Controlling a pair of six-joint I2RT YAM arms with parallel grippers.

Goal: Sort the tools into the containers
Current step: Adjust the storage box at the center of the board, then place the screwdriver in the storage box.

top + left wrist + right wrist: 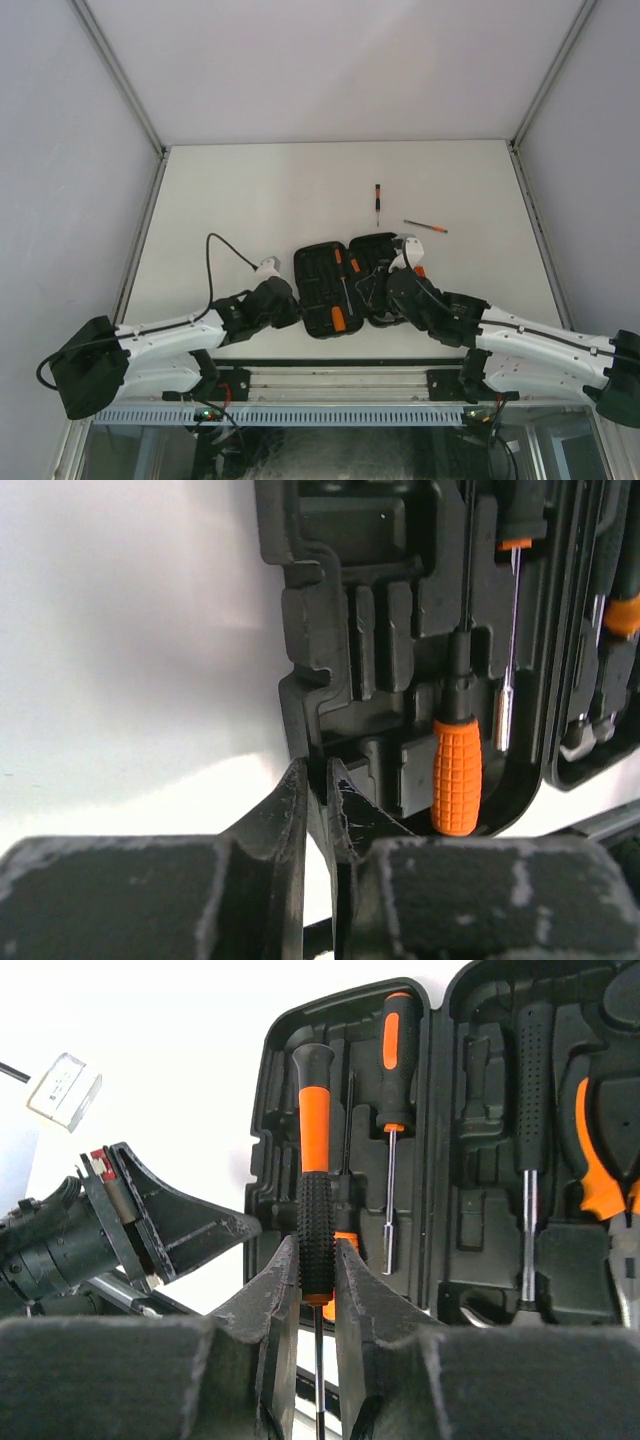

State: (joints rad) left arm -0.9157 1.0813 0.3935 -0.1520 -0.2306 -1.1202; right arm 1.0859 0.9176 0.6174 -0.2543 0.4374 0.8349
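Clamps screwdriver in R gripper, axis parallel w/ case slots just beneath; pinches case rim w/ L gripper

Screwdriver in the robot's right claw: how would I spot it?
On the table, find the open black case. The right gripper there pinches one screwdriver. Others lie in the case or loose; only this one is gripped, by its black-and-orange handle.

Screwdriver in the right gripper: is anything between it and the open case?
Nothing visible. The right gripper holds the screwdriver close to the case; the left gripper sits aside at its outer rim.
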